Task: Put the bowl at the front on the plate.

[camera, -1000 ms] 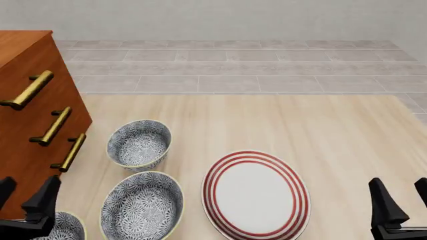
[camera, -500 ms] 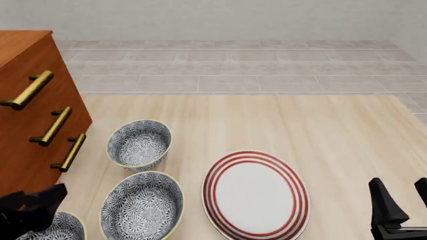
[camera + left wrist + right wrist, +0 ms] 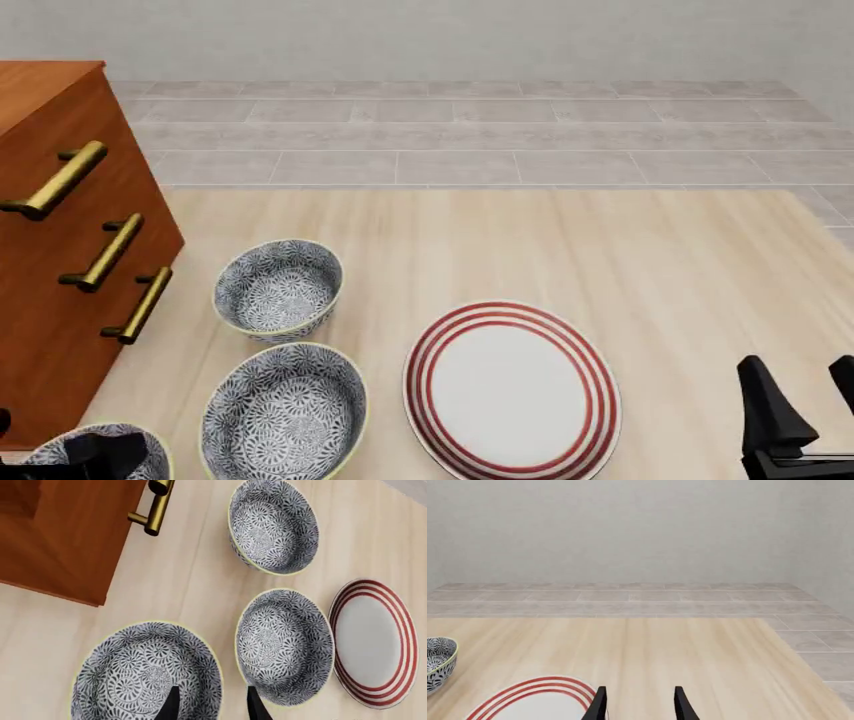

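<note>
The front bowl (image 3: 94, 452), a deep blue-and-white floral one with a thin pale yellow rim, is sitting at the near left corner of the wooden table (image 3: 561, 250), partly cut off by the front view's lower edge. The left gripper (image 3: 212, 705) is hanging directly over it, its two dark fingers (image 3: 171, 706) standing spread apart: one is showing against the bowl's inner wall and the other just outside its rim, and both look to be higher than it, pinching nothing. From the front only a dark scrap of this gripper is peeking out at the bowl's near side.

At the near right, the right gripper (image 3: 805, 420) is hovering over bare table with its fingers parted and empty, just beside the plate's right edge.

The red-ringed white plate (image 3: 513, 391) is lying flat at the table's near centre. Between it and the front bowl, a second matching bowl (image 3: 284, 411) is standing close beside the plate's left rim. Farther back and left, a third bowl (image 3: 278, 288) is standing near the wooden drawer cabinet with brass handles (image 3: 80, 220). Beyond the table, a grey tiled floor (image 3: 467, 130) is running to a pale wall.
</note>
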